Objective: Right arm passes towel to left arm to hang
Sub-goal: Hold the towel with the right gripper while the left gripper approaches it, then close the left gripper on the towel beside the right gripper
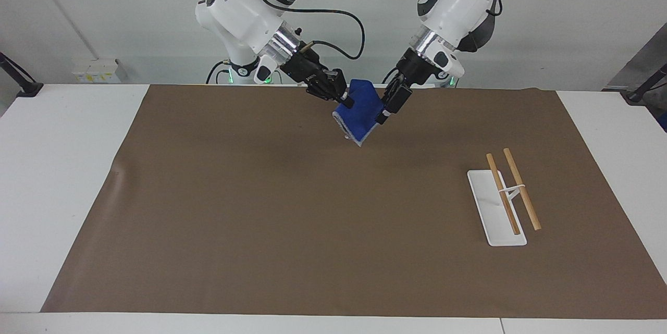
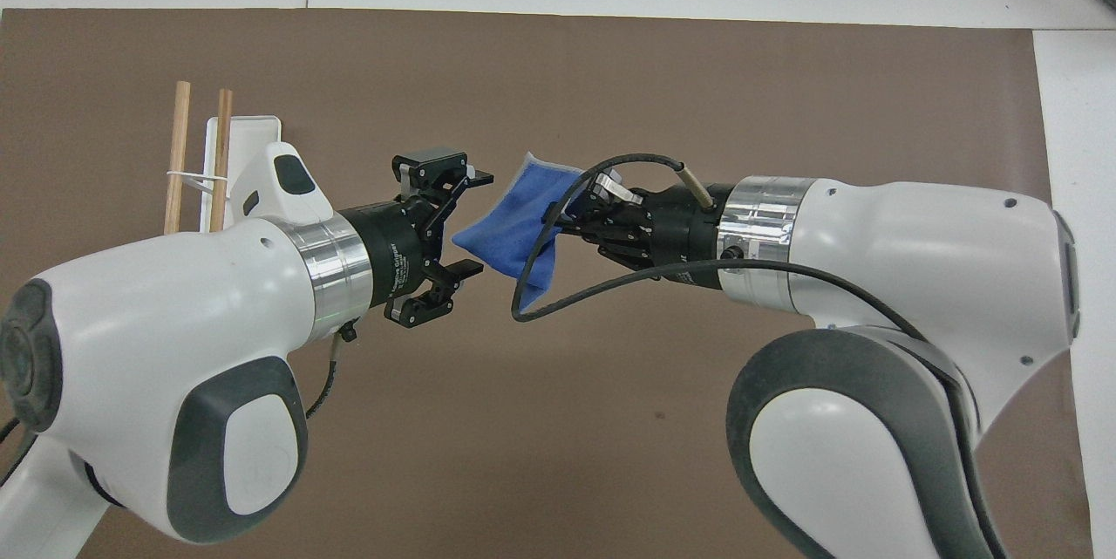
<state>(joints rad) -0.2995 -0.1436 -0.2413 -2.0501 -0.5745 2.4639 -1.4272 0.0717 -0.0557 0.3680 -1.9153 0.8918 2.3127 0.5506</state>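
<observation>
Right gripper (image 2: 571, 214) clamps the towel (image 2: 514, 232) (held aloft); left gripper (image 2: 475, 223) gapes around its corner.

Towel (image 1: 361, 110): royal blue with pale grey edging. Mat (image 1: 292, 219): plain brown, unpatterned. Table (image 1: 57, 167): white. Rack base (image 1: 494, 209): white; its two bars (image 1: 513, 188): light natural wood. Right arm (image 1: 239, 11) and left arm (image 1: 458, 0): white shells, dark grey joint caps, silver wrist rings, black grippers.

White table (image 1: 62, 167), brown mat (image 1: 292, 219) on it; rack (image 1: 495, 214) on mat.
</observation>
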